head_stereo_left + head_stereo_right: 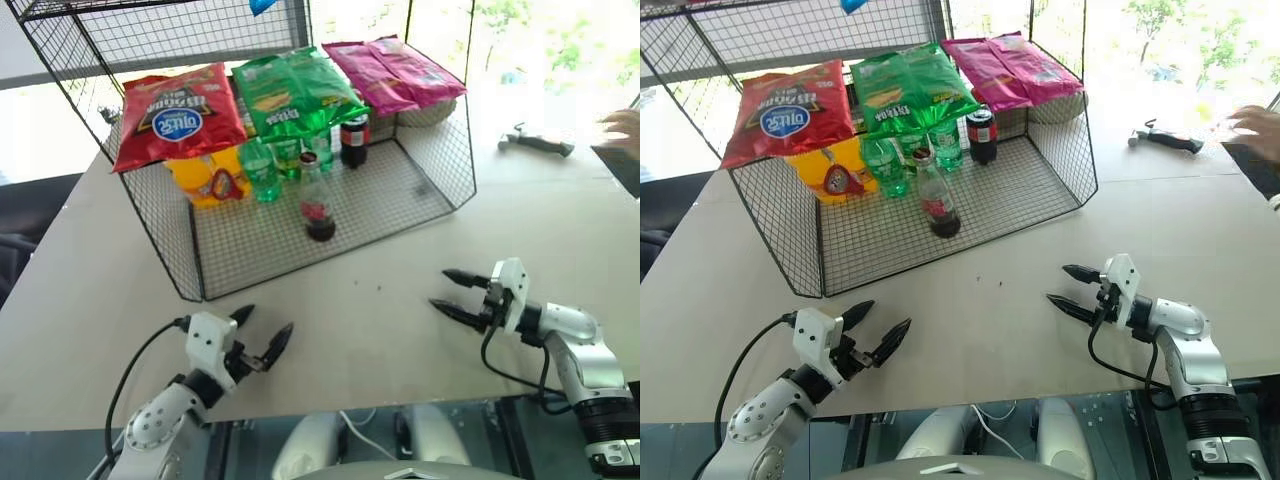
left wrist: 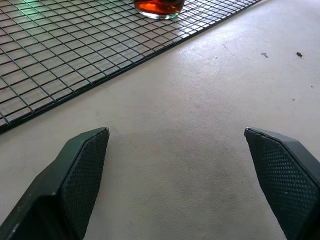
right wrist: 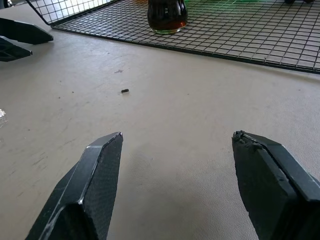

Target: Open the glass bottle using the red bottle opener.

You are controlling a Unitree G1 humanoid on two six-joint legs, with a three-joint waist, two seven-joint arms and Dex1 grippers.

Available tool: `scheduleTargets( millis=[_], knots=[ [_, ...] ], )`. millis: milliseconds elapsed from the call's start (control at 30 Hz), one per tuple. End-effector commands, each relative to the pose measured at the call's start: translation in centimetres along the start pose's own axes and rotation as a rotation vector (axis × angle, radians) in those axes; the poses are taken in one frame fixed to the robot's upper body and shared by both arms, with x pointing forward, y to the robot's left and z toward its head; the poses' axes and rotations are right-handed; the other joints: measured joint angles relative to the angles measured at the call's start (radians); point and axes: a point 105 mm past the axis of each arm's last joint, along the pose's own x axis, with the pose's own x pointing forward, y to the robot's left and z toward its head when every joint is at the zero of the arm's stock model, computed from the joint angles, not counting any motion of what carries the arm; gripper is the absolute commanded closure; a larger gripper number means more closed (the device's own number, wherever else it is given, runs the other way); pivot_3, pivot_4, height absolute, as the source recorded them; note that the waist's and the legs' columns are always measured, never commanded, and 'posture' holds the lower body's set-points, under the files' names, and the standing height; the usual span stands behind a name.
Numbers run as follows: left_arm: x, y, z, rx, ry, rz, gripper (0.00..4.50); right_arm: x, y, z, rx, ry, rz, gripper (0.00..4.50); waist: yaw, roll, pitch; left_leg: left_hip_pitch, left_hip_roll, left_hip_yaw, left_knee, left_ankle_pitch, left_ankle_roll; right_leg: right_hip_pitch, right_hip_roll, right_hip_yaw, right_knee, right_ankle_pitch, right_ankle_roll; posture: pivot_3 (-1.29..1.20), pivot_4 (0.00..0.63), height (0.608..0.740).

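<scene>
I have both grippers empty and spread wide over the bare table (image 1: 380,330): left gripper (image 1: 262,335), right gripper (image 1: 448,292). The glass bottle (image 1: 317,207) stands upright on the wire basket (image 1: 300,235) floor, just in front of the green bottles (image 1: 285,160) (tight company). I can't spot the red bottle opener. My worry: reaching in carelessly could catch the mesh rim or tip the bottle into its neighbours.

wire basket (image 1: 440,190), chip bags (image 1: 170,112), grey hammer (image 1: 538,143)

Bright daylight from far windows, overexposed glare at top right; table evenly lit, sharp.
</scene>
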Motion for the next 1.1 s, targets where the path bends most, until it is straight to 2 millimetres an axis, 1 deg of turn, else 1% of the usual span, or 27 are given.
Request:
scheduleTargets(
  millis=[33,767,833,933,1100],
  knots=[
    [0.1,-0.3,0.2,0.017,-0.004,-0.028,0.00,0.0,0.0,1.1,-0.049,-0.027,0.002,1.00,0.000,0.000,0.000,0.000,0.000,0.000,0.000,0.000,0.000,0.000,0.000,0.000,0.000,0.000,0.000,0.00,0.150,0.735],
    [0.4,0.4,0.7,0.018,-0.035,-0.029,0.00,1.4,0.5,1.6,-0.058,-0.053,0.017,1.00,0.000,0.000,0.000,0.000,0.000,0.000,0.001,0.000,0.000,0.000,0.000,0.000,0.001,0.000,0.000,0.00,0.150,0.735],
    [0.4,0.5,0.8,0.020,-0.042,-0.030,0.00,1.7,0.8,2.0,-0.062,-0.071,0.037,1.00,0.000,0.000,0.000,0.000,0.000,0.000,0.001,0.000,-0.001,0.000,0.000,0.000,0.001,0.000,0.000,0.00,0.150,0.735],
    [0.8,0.6,1.9,0.023,-0.087,-0.030,0.00,2.6,1.6,3.4,-0.075,-0.120,0.074,1.00,0.000,-0.001,0.001,0.000,0.000,0.000,0.001,0.000,-0.001,0.000,0.000,0.000,0.001,0.000,0.000,0.00,0.150,0.735],
    [2.1,1.6,5.2,0.025,-0.209,0.011,0.00,4.6,2.8,6.9,-0.104,-0.219,0.131,1.00,0.000,-0.001,0.001,0.000,0.000,0.000,0.002,0.001,-0.001,0.000,0.000,0.000,0.002,0.000,0.000,0.00,0.150,0.735]
  ],
)
